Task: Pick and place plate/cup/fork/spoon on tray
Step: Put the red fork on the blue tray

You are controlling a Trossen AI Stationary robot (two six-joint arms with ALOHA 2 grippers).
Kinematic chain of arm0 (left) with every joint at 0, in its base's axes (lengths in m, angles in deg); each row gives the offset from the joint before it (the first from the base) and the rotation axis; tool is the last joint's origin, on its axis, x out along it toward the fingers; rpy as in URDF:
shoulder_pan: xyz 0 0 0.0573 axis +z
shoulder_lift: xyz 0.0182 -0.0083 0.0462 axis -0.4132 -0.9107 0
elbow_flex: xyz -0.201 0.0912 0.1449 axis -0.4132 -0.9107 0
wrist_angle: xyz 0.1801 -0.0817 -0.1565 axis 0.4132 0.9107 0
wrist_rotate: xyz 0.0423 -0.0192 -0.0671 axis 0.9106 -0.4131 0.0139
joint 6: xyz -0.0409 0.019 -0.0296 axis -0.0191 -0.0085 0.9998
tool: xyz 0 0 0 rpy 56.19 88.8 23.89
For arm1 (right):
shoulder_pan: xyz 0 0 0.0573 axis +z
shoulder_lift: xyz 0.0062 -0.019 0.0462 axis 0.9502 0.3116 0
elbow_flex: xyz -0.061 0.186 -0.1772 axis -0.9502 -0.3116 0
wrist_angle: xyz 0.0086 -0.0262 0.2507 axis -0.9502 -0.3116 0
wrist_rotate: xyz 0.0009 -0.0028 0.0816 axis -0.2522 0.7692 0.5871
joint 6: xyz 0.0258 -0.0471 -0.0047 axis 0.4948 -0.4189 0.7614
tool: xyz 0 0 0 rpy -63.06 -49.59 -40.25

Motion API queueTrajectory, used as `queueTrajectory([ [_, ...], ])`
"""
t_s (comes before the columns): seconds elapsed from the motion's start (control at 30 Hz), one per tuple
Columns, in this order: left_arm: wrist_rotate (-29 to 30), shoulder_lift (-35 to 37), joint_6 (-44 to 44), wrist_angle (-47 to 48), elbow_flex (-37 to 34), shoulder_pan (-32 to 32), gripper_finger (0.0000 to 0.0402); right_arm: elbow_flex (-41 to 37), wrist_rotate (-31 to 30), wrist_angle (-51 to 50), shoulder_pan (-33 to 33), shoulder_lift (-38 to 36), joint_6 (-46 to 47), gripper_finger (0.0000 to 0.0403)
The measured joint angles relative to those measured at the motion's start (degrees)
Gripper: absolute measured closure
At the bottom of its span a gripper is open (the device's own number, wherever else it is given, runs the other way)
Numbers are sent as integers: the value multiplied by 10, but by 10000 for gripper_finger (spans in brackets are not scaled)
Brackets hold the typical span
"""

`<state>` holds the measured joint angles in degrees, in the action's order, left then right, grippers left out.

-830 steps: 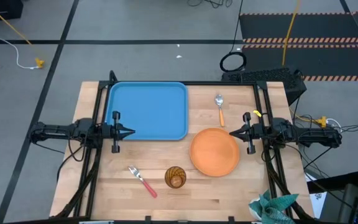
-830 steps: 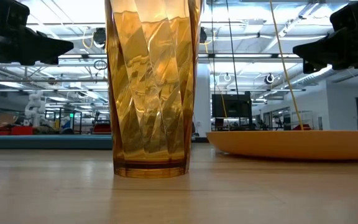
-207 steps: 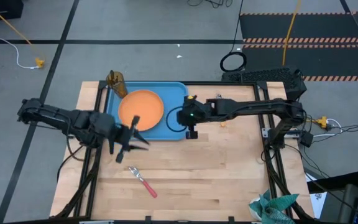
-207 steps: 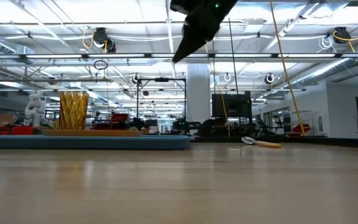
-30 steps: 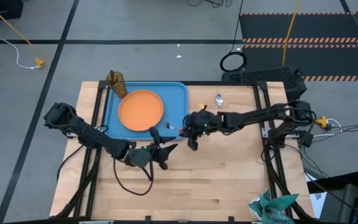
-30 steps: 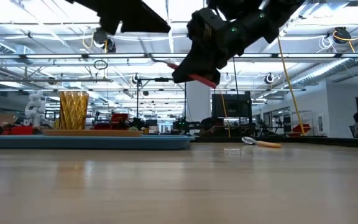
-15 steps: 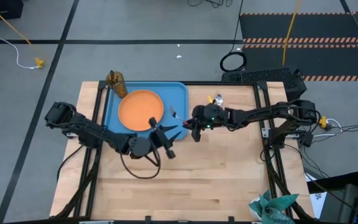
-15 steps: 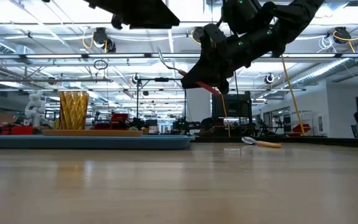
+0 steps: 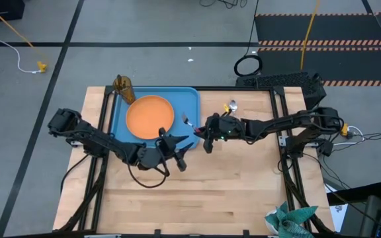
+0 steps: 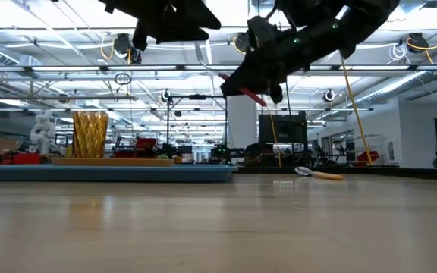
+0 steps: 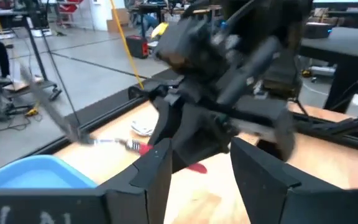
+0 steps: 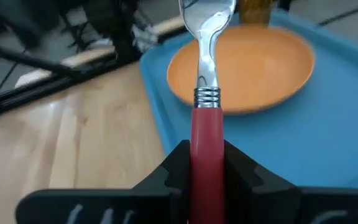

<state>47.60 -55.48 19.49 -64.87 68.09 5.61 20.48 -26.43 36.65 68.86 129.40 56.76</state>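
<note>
Fork (image 12: 205, 106) in air, red handle clamped in right pincer (image 12: 205, 163), tines over tray (image 9: 184, 99) edge near plate (image 9: 150, 116). Left pincer (image 9: 171, 149) released, close beside. Risk: pincers collide; early drop lands fork on desk (image 9: 243, 192).

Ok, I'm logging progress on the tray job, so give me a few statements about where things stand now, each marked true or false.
1. The right gripper holds the fork by its red handle. True.
2. The plate lies on the bare table. False: it lies in the tray.
3. The spoon is already in the tray. False: it lies on the table, right of the tray.
4. The cup stands at the tray's far left corner. True.
5. The left gripper grips the fork. False: its fingers are open and hold nothing; the fork is in the right gripper.
</note>
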Motion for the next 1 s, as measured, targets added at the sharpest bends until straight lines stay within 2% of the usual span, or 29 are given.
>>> queueTrajectory([
  [0.3, -6, -2, 18, 34, -1, 37, 194, 0, -121, 46, 51, -3, -56, 362],
  [0.4, -41, -2, 24, 32, -1, 53, 183, 0, -159, 58, 64, -3, -76, 362],
  [0.63, -101, -2, -25, -26, -1, 74, 176, 0, -174, 81, 84, -3, -105, 362],
  [0.8, -147, -2, -58, -67, -1, 84, 208, 0, -175, 86, 84, -4, -108, 362],
  [1.0, -188, -2, -46, -44, -1, 102, 290, 0, -173, 95, 95, -3, -124, 361],
])
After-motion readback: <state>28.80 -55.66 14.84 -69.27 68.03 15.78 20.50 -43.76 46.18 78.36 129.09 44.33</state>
